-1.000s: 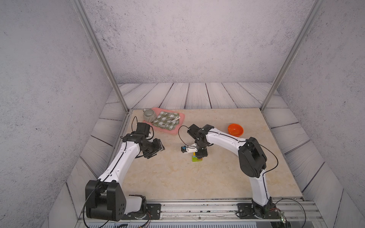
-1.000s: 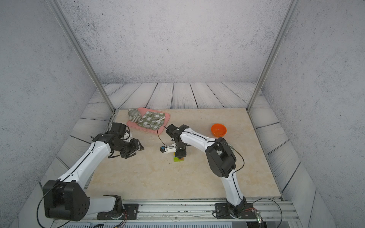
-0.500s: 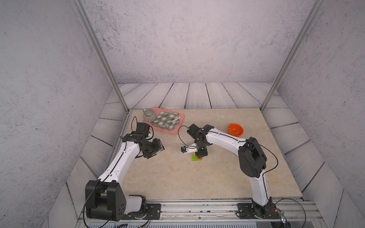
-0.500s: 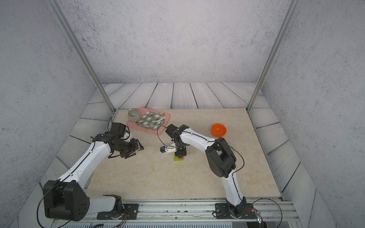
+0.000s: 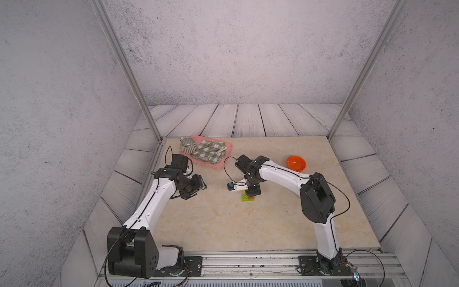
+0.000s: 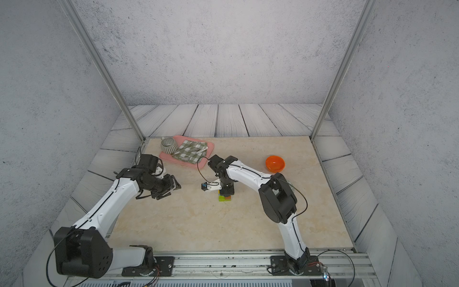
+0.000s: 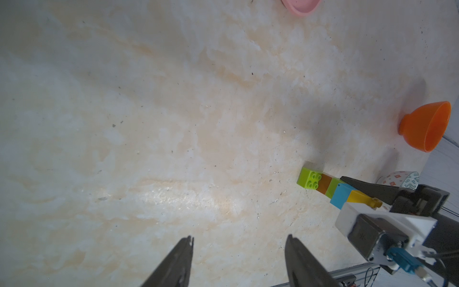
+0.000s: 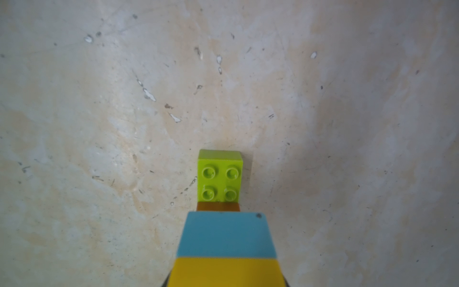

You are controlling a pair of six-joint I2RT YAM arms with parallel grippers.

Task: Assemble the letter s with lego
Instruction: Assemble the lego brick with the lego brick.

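In both top views a pink tray (image 5: 226, 154) holds a striped cup (image 5: 188, 145) and a checked cloth (image 5: 208, 154); the orange bowl (image 6: 275, 164) sits well apart. The stack (image 5: 248, 198) stands mid-table under the right gripper (image 5: 252, 191).

Left wrist: the left gripper (image 7: 239, 239) gapes over bare table.

Right wrist: the right gripper clamps the stack's yellow top (image 8: 226, 272).
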